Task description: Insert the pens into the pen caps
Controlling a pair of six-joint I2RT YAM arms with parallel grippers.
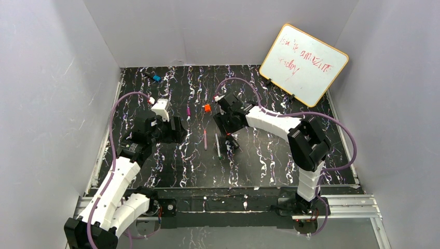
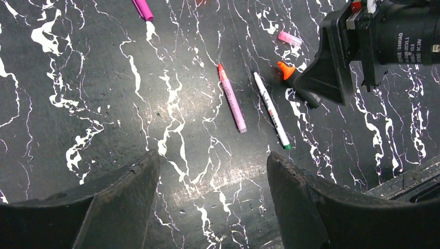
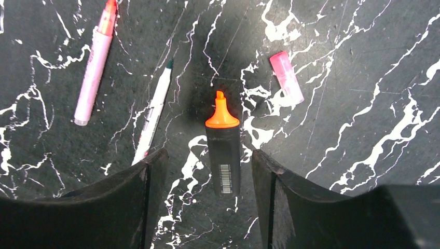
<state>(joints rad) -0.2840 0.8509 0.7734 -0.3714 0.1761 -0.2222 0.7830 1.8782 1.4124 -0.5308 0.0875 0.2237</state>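
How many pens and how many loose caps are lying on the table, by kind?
Uncapped pens: 3 (black pen with orange tip, pink pen, white pen)
Loose caps: 3 (orange cap, pale pink cap, magenta cap)
Black marker with blue end: 1
Total: 7

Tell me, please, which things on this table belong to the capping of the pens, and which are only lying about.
For the job: thick black marker with orange tip, thin pink pen, thin white pen, orange cap, pale pink cap, magenta cap.
Only lying about: black marker with blue end, whiteboard.
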